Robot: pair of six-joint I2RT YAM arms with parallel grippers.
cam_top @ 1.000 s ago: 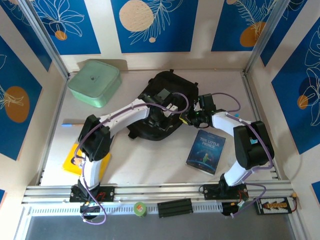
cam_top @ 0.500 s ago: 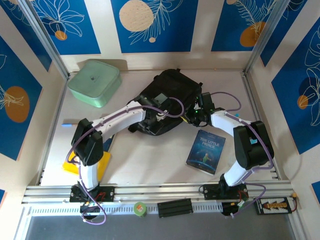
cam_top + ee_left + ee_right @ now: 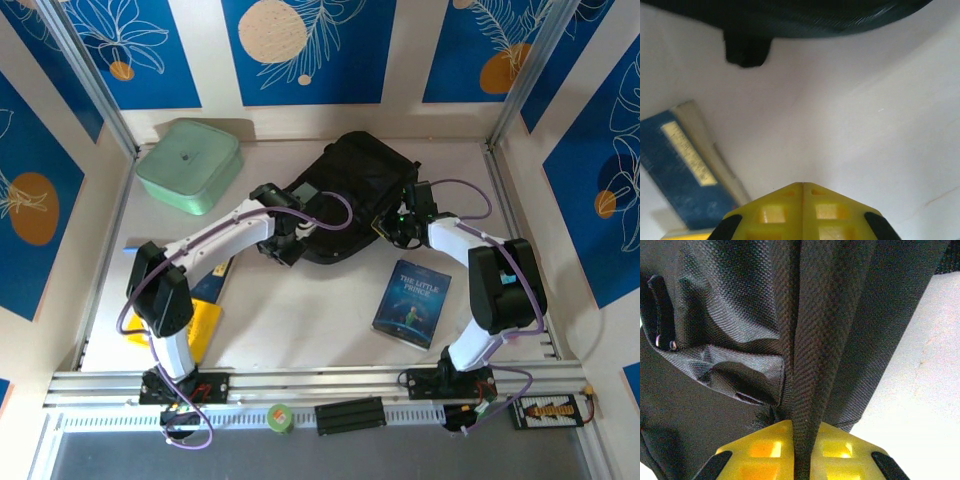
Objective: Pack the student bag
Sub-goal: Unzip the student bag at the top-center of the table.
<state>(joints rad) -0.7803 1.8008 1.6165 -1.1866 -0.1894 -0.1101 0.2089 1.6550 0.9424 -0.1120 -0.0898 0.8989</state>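
The student bag (image 3: 352, 180), a large black backpack, lies at the back middle of the table. My right gripper (image 3: 392, 226) is at its right edge. In the right wrist view the yellow jaws (image 3: 801, 426) are shut on a black strap (image 3: 812, 340) of the bag (image 3: 715, 315). My left gripper (image 3: 282, 248) hovers just off the bag's near left edge. Its yellow jaws (image 3: 803, 184) are pressed together with nothing between them. The bag's rim (image 3: 790, 20) and a black tab (image 3: 747, 50) show above them.
A blue "Little Prince" book (image 3: 412, 302) lies right of centre. Another blue book (image 3: 214, 280) (image 3: 682, 170) and a yellow flat item (image 3: 203, 322) lie under the left arm. A mint-green lidded box (image 3: 189, 165) stands at the back left. A green tape roll (image 3: 280, 417) sits on the front rail.
My left gripper has come off the bag and drawn back to its near left edge. The bag has shifted toward the back right, and the right gripper has gone with it.
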